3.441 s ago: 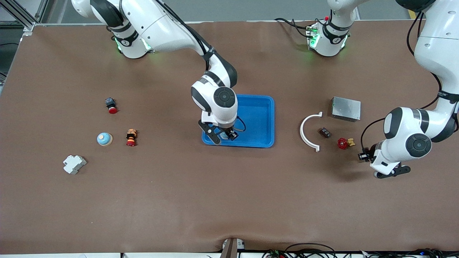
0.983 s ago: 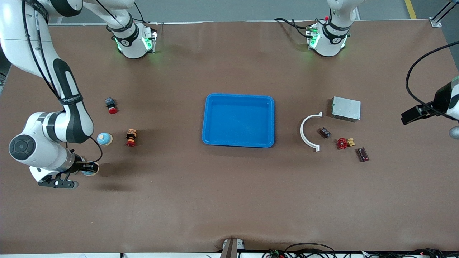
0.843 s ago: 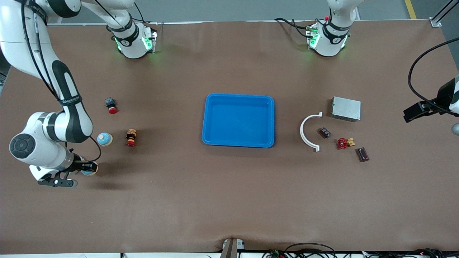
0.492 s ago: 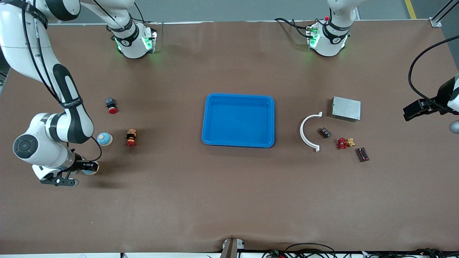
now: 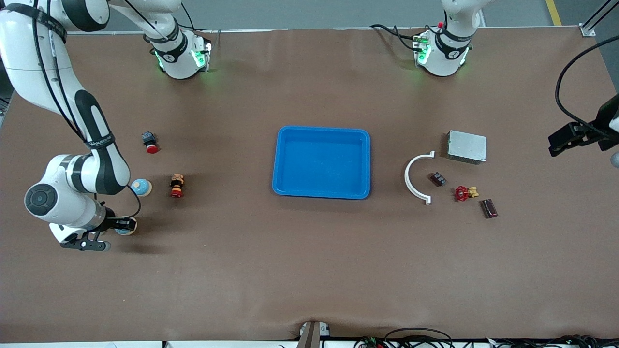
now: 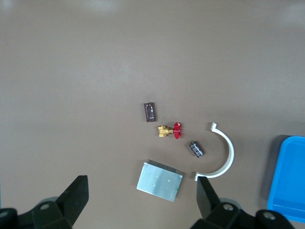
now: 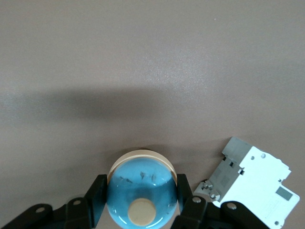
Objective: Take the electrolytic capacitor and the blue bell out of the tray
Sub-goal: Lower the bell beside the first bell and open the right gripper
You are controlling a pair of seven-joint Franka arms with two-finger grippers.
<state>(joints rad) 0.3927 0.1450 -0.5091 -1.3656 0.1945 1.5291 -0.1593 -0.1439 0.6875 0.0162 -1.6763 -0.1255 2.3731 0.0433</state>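
Note:
My right gripper (image 7: pixel 141 202) is shut on a blue bell (image 7: pixel 141 188) with a cream button, one finger on each side of its dome. In the front view the bell (image 5: pixel 127 228) and the right gripper (image 5: pixel 122 225) hang low over the table at the right arm's end. A dark maroon capacitor (image 5: pixel 489 208) lies on the table at the left arm's end, also seen from the left wrist as the capacitor (image 6: pixel 150 111). High above that end, my left gripper (image 6: pixel 141 205) is open with nothing between its fingers (image 5: pixel 569 138).
A blue tray (image 5: pixel 283 159) sits mid-table. A second blue bell (image 5: pixel 140 187), two red-capped buttons (image 5: pixel 177 186) and a white breaker (image 7: pixel 252 181) lie near the right gripper. A white curved piece (image 5: pixel 416 176), metal box (image 5: pixel 466 146), red valve (image 5: pixel 463 193) and small black part (image 5: pixel 438 179) lie near the capacitor.
The right arm has moved well away from the tray, still holding the bell. The left gripper has opened fully and risen high away from the capacitor.

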